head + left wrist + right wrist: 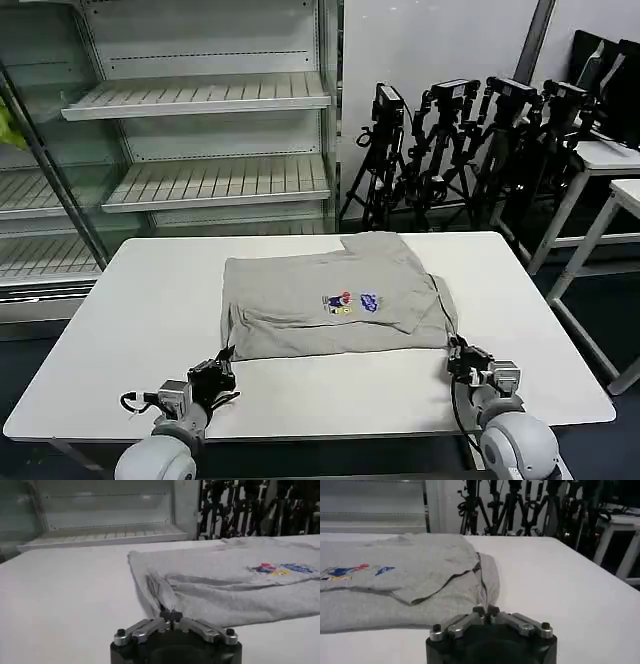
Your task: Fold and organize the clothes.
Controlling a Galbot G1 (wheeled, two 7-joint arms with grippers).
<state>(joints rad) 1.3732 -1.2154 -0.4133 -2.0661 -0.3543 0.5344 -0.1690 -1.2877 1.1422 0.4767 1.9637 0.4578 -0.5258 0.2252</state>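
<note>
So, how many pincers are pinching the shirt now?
2. The left pincer grips the near left corner of the shirt; the right pincer grips its near right corner. Both are shut on fabric.

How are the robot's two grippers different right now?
The left gripper pinches the shirt's near left corner, where the cloth is bunched into a fold. The right gripper pinches the near right corner, beside the folded-in sleeve edge. Both have their fingers shut on the shirt, low over the white table.

White table (pixel 150 300), shelving (pixel 200 140) & tripods (pixel 450 150) behind.
</note>
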